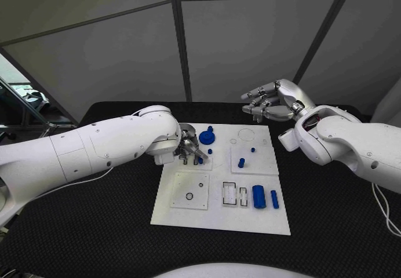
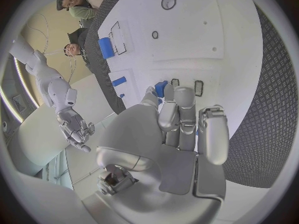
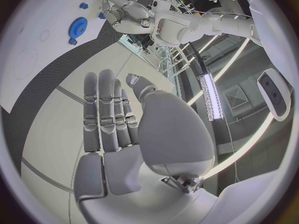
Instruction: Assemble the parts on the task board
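Part [image 2: 160, 88] seemingly at left robot hand [image 2: 181, 129] fingertips

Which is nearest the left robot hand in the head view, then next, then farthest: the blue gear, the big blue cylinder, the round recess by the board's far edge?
1. Blue gear, just beyond the left robot hand.
2. Round recess, far edge, toward the right arm.
3. Big blue cylinder, in the board's near part.

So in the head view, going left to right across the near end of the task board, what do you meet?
Square plate with small holes → two rectangular slots → thick blue cylinder → thin blue peg.
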`<state>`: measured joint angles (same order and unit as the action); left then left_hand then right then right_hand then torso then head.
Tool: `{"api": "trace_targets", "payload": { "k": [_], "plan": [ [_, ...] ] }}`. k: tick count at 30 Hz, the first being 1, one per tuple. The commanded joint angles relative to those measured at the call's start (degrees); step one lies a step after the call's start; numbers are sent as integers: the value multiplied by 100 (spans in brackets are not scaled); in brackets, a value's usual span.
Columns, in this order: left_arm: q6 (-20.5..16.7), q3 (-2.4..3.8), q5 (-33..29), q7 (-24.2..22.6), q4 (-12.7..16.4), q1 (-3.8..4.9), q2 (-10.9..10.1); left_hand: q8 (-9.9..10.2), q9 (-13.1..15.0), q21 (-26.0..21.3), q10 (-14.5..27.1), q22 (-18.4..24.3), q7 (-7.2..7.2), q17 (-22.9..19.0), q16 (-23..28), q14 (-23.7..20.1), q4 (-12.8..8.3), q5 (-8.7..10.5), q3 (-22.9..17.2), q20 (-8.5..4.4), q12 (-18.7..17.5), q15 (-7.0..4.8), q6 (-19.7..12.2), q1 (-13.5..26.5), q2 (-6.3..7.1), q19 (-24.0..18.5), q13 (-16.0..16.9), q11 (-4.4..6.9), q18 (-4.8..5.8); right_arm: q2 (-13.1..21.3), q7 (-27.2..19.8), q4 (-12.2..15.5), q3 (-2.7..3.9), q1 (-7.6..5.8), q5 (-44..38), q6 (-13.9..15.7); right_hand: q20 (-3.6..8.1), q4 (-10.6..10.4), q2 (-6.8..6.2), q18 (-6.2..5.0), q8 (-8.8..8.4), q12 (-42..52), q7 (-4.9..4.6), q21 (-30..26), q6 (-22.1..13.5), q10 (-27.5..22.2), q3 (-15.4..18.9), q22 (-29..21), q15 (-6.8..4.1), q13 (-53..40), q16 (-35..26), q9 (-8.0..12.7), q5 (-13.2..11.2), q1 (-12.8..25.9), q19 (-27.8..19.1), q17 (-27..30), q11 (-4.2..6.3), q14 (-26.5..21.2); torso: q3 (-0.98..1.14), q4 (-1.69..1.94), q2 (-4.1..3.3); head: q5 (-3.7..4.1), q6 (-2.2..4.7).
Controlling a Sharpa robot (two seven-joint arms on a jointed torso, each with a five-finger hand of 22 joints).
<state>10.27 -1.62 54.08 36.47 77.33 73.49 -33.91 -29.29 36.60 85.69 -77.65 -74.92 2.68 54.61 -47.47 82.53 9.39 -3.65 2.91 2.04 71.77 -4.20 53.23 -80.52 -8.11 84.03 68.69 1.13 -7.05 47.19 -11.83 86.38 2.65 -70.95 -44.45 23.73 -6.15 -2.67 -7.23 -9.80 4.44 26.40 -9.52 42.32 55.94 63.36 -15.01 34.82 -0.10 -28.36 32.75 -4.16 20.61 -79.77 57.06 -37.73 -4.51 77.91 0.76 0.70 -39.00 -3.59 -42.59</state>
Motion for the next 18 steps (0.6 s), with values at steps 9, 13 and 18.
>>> {"api": "trace_targets", "payload": {
  "k": [9,13,18],
  "plan": [
    [-244,-9,-39,-123,382,-14,-256,-121,286,-7,12,-785,22,62,69,10,-16,-22,-1439,-42,-74,-17,-118,11,169,284,-46,43,544,-12,-29,-57,5,-12,-11,-41,-16,-7,26,-65,-1,-19,-6,-28,-9,-36,-36,-5,11,12,-24,-3,39,-7,34,-10,11,18,-2,11,1,-3,-23],
    [-399,-6,-50,-148,500,-14,-353,-184,408,-11,-5,-791,17,87,87,19,-12,-21,-2098,-20,-65,-39,-142,226,430,286,-37,34,547,-11,-30,-79,5,-12,-11,-46,-16,-7,26,-65,-1,-19,-6,-28,-9,-36,-36,-5,11,12,-24,-3,39,-7,34,-10,11,18,-1,17,1,-4,-21],
    [-613,-5,-25,-183,698,-16,-514,-256,554,-11,-28,-811,8,119,107,32,-67,-2,-2891,-34,-52,-23,-159,547,775,295,-27,26,547,-1,-33,-101,5,-12,-11,-52,-16,-10,27,-64,-1,-19,-8,-30,-9,-36,-37,-5,12,14,-28,-3,43,-2,34,-12,9,19,1,13,3,-22,-31]
  ]
}}
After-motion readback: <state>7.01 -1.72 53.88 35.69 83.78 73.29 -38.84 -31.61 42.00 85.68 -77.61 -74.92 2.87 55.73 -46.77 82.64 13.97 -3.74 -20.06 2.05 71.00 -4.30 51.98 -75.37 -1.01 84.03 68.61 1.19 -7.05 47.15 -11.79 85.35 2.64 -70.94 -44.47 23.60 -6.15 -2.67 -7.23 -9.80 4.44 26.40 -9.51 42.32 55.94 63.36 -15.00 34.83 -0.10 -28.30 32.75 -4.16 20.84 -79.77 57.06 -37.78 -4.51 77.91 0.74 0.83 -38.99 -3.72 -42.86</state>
